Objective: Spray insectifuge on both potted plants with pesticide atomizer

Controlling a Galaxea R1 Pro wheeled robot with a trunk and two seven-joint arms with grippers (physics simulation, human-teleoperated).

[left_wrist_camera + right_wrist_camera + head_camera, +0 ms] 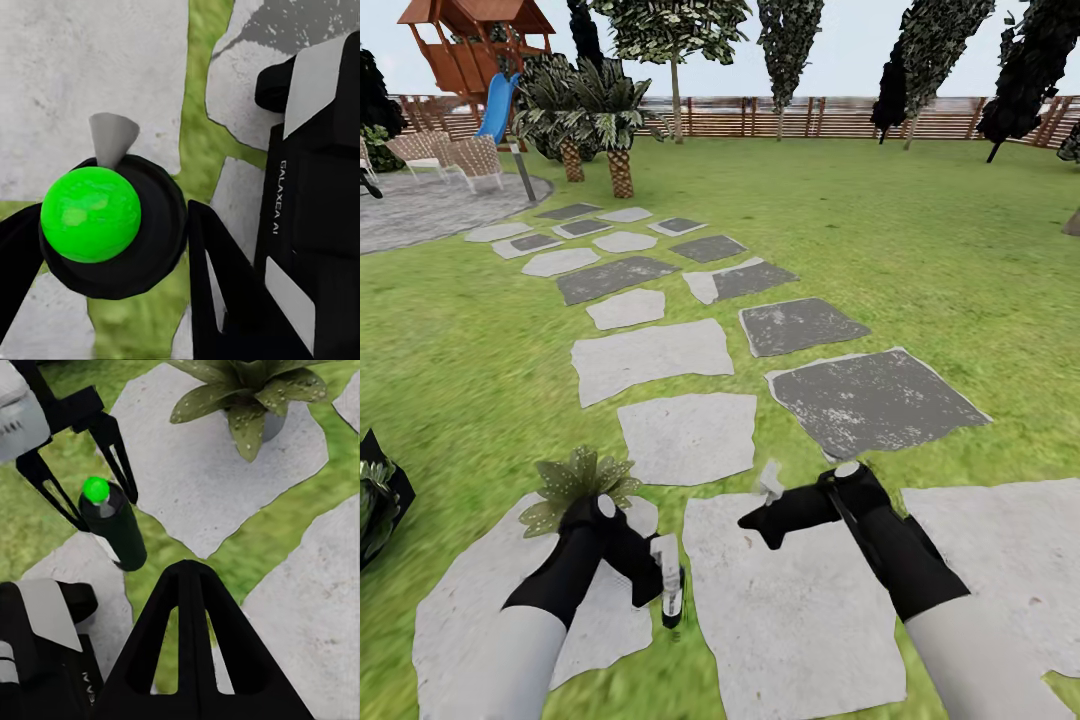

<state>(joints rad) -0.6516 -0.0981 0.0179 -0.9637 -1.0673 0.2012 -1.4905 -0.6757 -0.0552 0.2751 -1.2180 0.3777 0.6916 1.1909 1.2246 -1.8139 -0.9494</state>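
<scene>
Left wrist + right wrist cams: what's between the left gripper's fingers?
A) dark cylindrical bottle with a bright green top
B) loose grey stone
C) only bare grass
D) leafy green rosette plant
A: the right wrist view shows the left gripper's fingers on either side of the dark cylindrical bottle with a bright green top, and the left wrist view looks down on that same bottle. Whether they are clamped on it cannot be told.
</scene>
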